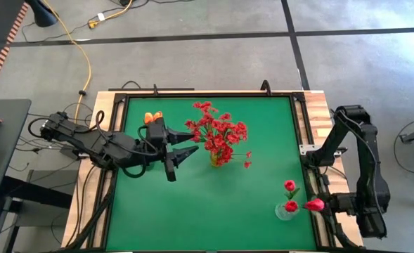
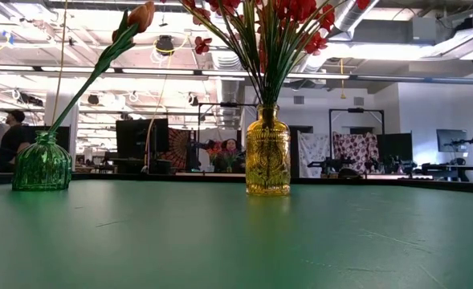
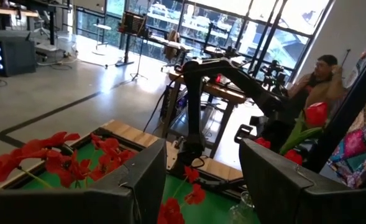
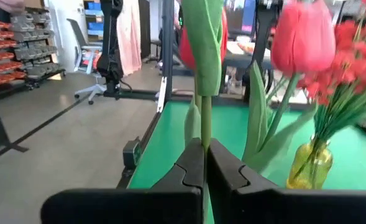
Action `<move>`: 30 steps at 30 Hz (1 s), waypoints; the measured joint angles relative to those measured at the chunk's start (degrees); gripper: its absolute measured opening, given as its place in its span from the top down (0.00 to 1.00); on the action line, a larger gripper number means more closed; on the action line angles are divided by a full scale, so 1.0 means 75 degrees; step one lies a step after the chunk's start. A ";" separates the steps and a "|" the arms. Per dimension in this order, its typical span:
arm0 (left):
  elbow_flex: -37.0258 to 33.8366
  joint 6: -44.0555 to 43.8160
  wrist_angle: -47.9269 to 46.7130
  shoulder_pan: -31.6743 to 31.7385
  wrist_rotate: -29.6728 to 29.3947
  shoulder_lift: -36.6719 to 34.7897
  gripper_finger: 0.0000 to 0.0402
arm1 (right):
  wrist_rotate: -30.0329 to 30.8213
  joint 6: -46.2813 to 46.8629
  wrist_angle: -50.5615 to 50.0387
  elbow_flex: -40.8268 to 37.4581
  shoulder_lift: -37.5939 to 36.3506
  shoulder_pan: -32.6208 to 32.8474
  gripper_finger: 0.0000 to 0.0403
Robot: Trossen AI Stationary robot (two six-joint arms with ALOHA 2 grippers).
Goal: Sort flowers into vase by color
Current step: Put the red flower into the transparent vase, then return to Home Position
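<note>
A yellow vase [image 1: 215,159] near the table's middle holds a bunch of small red blossoms [image 1: 219,131]. My left gripper [image 1: 192,142] hangs open just left of it, touching nothing. A green vase [image 2: 42,164] at the far left holds two orange tulips [image 2: 140,16], their stems leaning on the rim. A clear vase [image 1: 285,211] at the near right holds two red-pink tulips [image 1: 289,185]. Beside it, at the table's right edge, my right gripper [image 4: 204,163] is shut on another red-pink tulip [image 1: 315,204]. My right gripper pinches the red-pink tulip's thin green stem [image 4: 205,127] between its two fingers, below a long leaf and the bud. The fingers come level from the table's right side and lie across the stem. The flower stands upright above them, clear of the table.
The green mat [image 1: 214,211] is framed by a black rail and a wooden border. A wide bare stretch of mat lies between the yellow vase and the near edge. In the room beyond the table, a person sits at a desk [image 3: 319,78].
</note>
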 joint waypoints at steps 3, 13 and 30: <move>0.0000 -0.0016 -0.0037 0.0000 0.0018 0.0001 0.53 | -0.0174 0.0117 0.0236 0.0000 0.0000 -0.0049 0.91; 0.0000 -0.0025 -0.0108 0.0000 0.0032 0.0001 0.53 | -0.0460 0.0203 0.0400 0.0000 -0.0226 -0.0268 0.80; 0.0000 -0.0080 -0.0137 -0.0003 0.0109 -0.0001 0.53 | -0.1129 0.0190 0.0557 0.0000 -0.1314 -0.0268 0.50</move>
